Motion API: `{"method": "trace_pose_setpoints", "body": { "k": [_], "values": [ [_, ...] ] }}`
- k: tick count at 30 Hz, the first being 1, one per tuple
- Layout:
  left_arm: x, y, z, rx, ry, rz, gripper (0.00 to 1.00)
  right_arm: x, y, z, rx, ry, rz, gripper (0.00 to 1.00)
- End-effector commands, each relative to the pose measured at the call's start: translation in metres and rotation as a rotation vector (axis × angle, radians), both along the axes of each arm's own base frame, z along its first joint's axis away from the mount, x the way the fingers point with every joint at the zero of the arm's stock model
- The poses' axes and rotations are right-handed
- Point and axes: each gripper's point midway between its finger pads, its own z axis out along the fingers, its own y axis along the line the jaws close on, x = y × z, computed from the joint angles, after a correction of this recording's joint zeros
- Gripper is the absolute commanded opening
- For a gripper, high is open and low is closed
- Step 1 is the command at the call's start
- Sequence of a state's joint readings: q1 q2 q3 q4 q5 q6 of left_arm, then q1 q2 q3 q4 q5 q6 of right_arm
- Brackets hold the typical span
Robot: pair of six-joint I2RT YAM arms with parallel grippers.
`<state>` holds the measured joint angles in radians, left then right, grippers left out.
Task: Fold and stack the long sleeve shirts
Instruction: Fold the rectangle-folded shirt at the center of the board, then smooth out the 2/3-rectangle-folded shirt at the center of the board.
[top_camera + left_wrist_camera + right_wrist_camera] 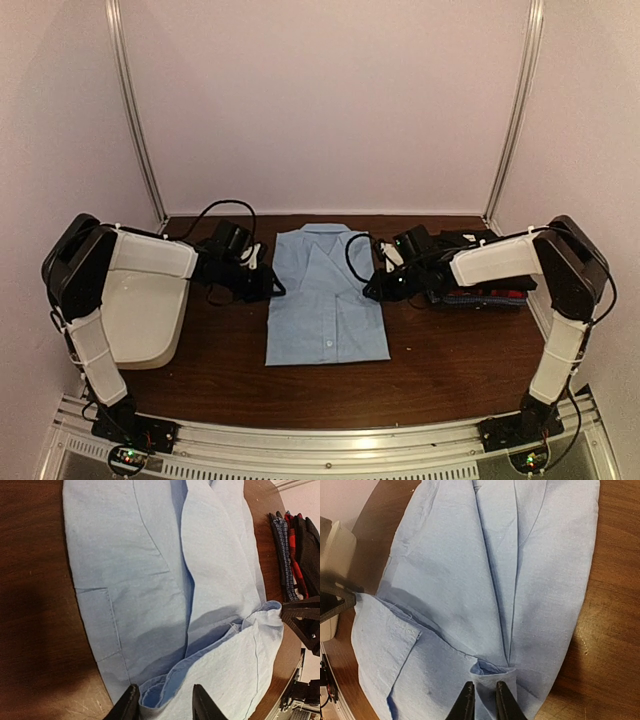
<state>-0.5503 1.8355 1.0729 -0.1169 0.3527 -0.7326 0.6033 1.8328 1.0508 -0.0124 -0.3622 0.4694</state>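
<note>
Light blue shirt [327, 300] lies flat in the middle of the surface [450, 360], its long axis running 12 to 6 with the collar at 12. Left hand [167, 702] sits at its 9 o'clock edge, fingers astride a rolled hem; whether they clamp it I cannot tell. Right hand [482, 700], at the 3 o'clock edge, is closing on a small fold. Folded stack [480, 290] lies further toward 3, nearer the right arm.
</note>
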Motion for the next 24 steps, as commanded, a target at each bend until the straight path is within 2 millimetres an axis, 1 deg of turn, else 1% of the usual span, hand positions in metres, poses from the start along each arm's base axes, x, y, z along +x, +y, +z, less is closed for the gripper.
{"method": "trace_pose_setpoints", "body": {
  "k": [1,6,9,12,16,18,24],
  "values": [
    [0.011,-0.008,0.009,-0.025,-0.033,-0.024,0.34,0.007,0.000,0.001,-0.018,-0.012,0.001,0.13],
    [0.012,-0.009,0.012,-0.031,-0.041,-0.030,0.19,0.012,-0.002,0.010,-0.032,-0.034,-0.011,0.02],
    [0.012,-0.010,0.014,-0.035,-0.044,-0.035,0.06,0.014,-0.007,0.019,-0.043,-0.059,-0.032,0.00],
    [0.011,-0.010,0.020,-0.040,-0.057,-0.040,0.01,0.016,-0.010,0.031,-0.041,-0.087,-0.047,0.00],
    [0.011,-0.009,0.028,-0.043,-0.081,-0.040,0.00,0.017,-0.014,0.044,-0.036,-0.121,-0.068,0.00],
    [0.011,-0.008,0.033,-0.044,-0.093,-0.038,0.00,0.017,-0.017,0.046,-0.038,-0.130,-0.079,0.00],
    [0.012,-0.005,0.037,-0.038,-0.111,-0.031,0.00,0.021,-0.020,0.041,-0.050,-0.131,-0.098,0.00]
  ]
}}
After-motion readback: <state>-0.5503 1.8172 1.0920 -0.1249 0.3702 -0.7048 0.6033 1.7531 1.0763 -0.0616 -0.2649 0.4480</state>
